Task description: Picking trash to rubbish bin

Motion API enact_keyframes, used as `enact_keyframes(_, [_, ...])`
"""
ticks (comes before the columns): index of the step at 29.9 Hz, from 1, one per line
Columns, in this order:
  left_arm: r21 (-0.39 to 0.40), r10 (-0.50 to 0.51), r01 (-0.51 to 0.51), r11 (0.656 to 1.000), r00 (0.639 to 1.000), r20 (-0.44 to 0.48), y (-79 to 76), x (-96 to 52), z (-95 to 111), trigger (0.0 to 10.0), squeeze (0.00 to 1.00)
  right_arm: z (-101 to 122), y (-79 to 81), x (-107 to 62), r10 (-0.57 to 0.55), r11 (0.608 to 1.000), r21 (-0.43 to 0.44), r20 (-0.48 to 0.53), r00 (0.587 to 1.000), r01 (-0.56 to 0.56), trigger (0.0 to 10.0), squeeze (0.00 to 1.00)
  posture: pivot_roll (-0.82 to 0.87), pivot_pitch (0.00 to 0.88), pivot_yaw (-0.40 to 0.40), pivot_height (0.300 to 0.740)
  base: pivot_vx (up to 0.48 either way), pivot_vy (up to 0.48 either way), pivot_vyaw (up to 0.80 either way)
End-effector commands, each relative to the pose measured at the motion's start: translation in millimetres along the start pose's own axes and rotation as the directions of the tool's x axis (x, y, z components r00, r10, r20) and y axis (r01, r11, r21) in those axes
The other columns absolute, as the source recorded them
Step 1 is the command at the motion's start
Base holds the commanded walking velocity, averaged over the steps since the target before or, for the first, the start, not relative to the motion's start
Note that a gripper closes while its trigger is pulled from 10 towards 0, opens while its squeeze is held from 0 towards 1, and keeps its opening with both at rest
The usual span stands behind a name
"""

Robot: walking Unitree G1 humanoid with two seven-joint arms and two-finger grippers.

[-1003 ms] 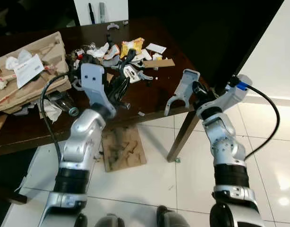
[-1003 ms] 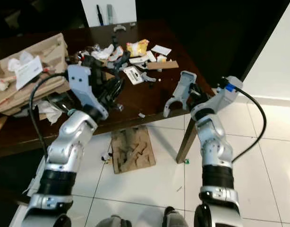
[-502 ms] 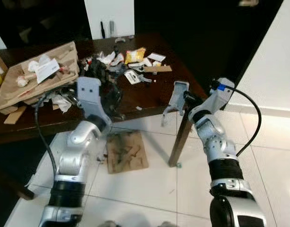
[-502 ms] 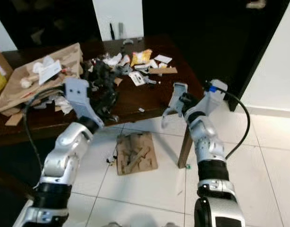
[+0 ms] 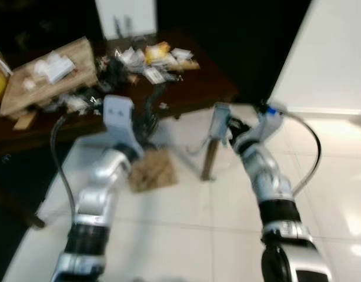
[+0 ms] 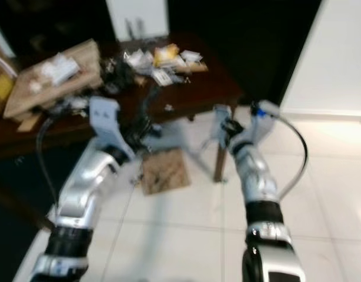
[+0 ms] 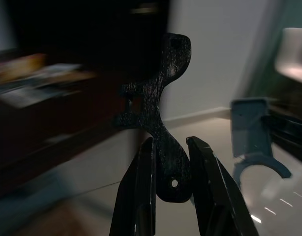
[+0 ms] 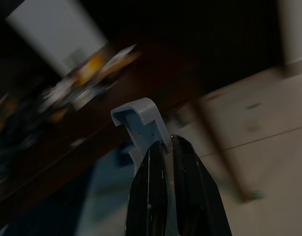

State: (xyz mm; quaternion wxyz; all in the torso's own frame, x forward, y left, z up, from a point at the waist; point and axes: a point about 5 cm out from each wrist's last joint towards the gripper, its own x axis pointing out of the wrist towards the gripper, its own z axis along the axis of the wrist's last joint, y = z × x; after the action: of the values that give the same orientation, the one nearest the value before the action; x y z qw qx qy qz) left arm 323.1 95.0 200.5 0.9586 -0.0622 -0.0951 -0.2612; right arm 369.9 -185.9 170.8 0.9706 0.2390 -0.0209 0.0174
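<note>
the left end effector (image 7: 166, 169) pinches a flat black plastic piece (image 7: 158, 101) between its two fingers, the piece standing up past the fingertips toward 12 o'clock. the right end effector (image 8: 166, 162) is clamped on a grey plastic bracket (image 8: 141, 123), whose curved end rises beyond the fingertips toward 11 o'clock. in the blurred head views both arms are raised over the white tiled floor (image 5: 186, 235), the black piece near the dark tabletop (image 5: 192, 88) edge and the grey bracket just at the table leg (image 5: 209, 158). a heap of mixed trash (image 5: 148, 59) lies on the tabletop at about 11 o'clock from the arms, with a brown cardboard tray (image 5: 48, 79) farther toward 10 o'clock. a cardboard scrap (image 5: 154, 170) lies on the floor below.
</note>
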Motion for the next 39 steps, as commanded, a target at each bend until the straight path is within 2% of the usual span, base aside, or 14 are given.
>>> enact_keyframes(1, [-0.003,0.01,-0.01,1.0,1.0,-0.004,1.9,-0.2,-1.2,10.0,0.0,-0.4,4.9,0.8,0.009,1.0,0.011,0.007,1.0,-0.009,10.0,0.0,0.02,0.056,0.028,0.74,0.0,0.0,-0.77])
enact_keyframes(17, [0.005,0.001,-0.001,1.0,1.0,0.029,0.9,8.3,3.5,10.0,0.0,17.1,-2.4,2.0,-0.048,0.999,-0.007,0.08,0.996,0.048,10.0,0.0,0.0,0.057,0.036,0.74,0.0,0.0,-0.78])
enact_keyframes(22, [0.047,0.028,-0.031,0.998,0.998,0.055,5.9,10.0,7.2,10.0,0.0,23.1,-6.8,2.0,-0.074,0.997,-0.025,0.099,0.992,0.077,10.0,0.0,0.0,0.059,0.035,0.74,0.0,0.0,-0.78])
enact_keyframes(25, [0.079,0.105,-0.109,0.991,0.992,0.065,21.1,7.8,9.6,10.0,0.0,24.2,-5.5,3.2,-0.079,0.996,-0.044,0.106,0.991,0.084,10.0,0.0,0.0,0.061,0.033,0.74,0.0,0.0,-0.78])
enact_keyframes(30, [0.097,0.143,-0.15,0.984,0.987,0.07,30.3,6.0,11.3,10.0,0.0,23.3,-2.6,4.3,-0.074,0.995,-0.056,0.106,0.992,0.081,10.0,0.0,0.01,0.062,0.032,0.74,0.0,0.0,-0.78])
enact_keyframes(33, [0.136,0.21,-0.219,0.966,0.974,0.081,45.3,0.0,13.0,10.0,0.0,20.1,3.5,5.8,-0.057,0.995,-0.079,0.099,0.993,0.065,10.0,0.0,0.02,0.06,0.028,0.74,0.0,0.0,-0.78])
enact_keyframes(39, [0.165,0.287,-0.297,0.941,0.955,0.082,59.5,-6.1,11.3,10.0,0.0,16.9,10.8,8.5,-0.034,0.994,-0.102,0.09,0.995,0.043,10.0,0.0,0.03,0.059,0.022,0.74,0.0,0.0,-0.78])
